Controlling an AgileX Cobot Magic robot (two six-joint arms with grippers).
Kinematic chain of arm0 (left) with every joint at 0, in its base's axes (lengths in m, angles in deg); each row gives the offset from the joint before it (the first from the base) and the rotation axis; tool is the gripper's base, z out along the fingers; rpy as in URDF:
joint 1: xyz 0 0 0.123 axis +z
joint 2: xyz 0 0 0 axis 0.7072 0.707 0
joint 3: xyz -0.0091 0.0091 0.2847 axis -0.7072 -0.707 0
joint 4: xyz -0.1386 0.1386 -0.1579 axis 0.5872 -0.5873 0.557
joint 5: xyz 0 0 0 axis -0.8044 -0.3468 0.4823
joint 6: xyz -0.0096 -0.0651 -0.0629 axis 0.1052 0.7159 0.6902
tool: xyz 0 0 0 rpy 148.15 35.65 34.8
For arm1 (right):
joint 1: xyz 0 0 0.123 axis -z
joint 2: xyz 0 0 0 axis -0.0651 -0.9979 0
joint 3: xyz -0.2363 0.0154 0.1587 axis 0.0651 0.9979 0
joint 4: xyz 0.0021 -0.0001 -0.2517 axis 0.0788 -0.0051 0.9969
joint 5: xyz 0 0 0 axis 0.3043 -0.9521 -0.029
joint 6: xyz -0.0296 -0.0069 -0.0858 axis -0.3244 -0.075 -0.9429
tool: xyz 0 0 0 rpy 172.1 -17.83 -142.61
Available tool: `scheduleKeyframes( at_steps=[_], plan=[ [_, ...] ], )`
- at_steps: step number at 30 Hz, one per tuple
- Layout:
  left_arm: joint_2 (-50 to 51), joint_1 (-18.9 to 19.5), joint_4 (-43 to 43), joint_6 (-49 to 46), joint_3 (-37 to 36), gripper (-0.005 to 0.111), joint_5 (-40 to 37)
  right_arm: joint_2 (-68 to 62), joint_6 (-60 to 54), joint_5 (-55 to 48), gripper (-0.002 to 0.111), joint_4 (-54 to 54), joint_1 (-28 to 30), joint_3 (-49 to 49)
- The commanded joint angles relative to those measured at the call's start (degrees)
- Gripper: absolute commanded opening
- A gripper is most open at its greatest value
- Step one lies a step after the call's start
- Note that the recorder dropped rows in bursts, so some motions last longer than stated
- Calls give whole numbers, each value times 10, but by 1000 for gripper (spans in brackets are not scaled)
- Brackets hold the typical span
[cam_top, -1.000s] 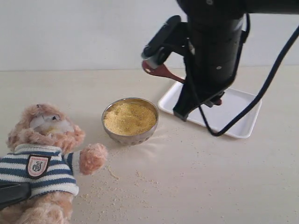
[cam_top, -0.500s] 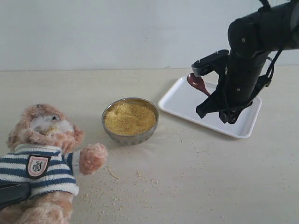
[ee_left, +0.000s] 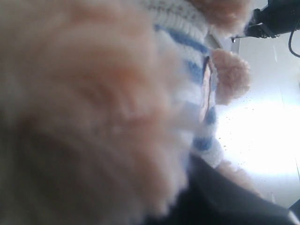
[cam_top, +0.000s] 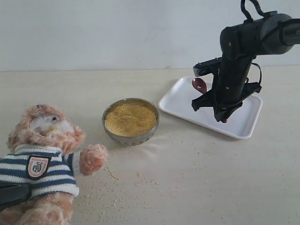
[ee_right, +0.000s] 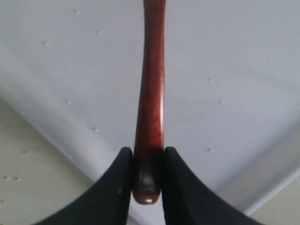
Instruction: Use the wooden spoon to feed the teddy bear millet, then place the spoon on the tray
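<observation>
Millet (cam_top: 130, 118) fills a metal bowl (cam_top: 131, 138) on the table (cam_top: 211, 178) while the right pincer (ee_right: 147, 152) clamps the handle end of the wooden spoon (cam_top: 199, 85) over the white tray (cam_top: 178, 101). The teddy bear (cam_top: 44, 154) sits well apart, the left pincer (cam_top: 11, 194) against it, its grip impossible to tell.

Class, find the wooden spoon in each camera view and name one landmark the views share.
Exterior view: wooden spoon right of centre, bowl end showing above the tray, rest behind the right arm.
Left wrist view: not in it; teddy bear fills it.
Right wrist view: handle up the middle, clamped in the right gripper.
Shared landmark: the white tray, under the spoon in exterior and right wrist views.
</observation>
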Motion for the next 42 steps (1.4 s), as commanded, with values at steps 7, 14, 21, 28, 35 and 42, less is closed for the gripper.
scheduleKeyframes(
  at_steps=[7, 14, 21, 28, 35, 42],
  plan=[
    [-4, 2, 11, -5, 0, 5, -13, -8, -3, 2, 46, 1, 6, -3],
    [-4, 2, 11, -5, 0, 5, -13, 67, -10, 41, 35, -13, 6, 25],
    [-4, 2, 11, -5, 0, 5, -13, 249, -9, 210, 0, -11, 6, 232],
    [-4, 2, 11, -5, 0, 5, -13, 475, -11, 330, 0, -63, 6, 475],
    [-4, 2, 11, -5, 0, 5, -13, 710, -6, 299, 0, -76, 6, 603],
    [-4, 2, 11, -5, 0, 5, -13, 858, -6, 253, 0, -76, 6, 609]
  ],
)
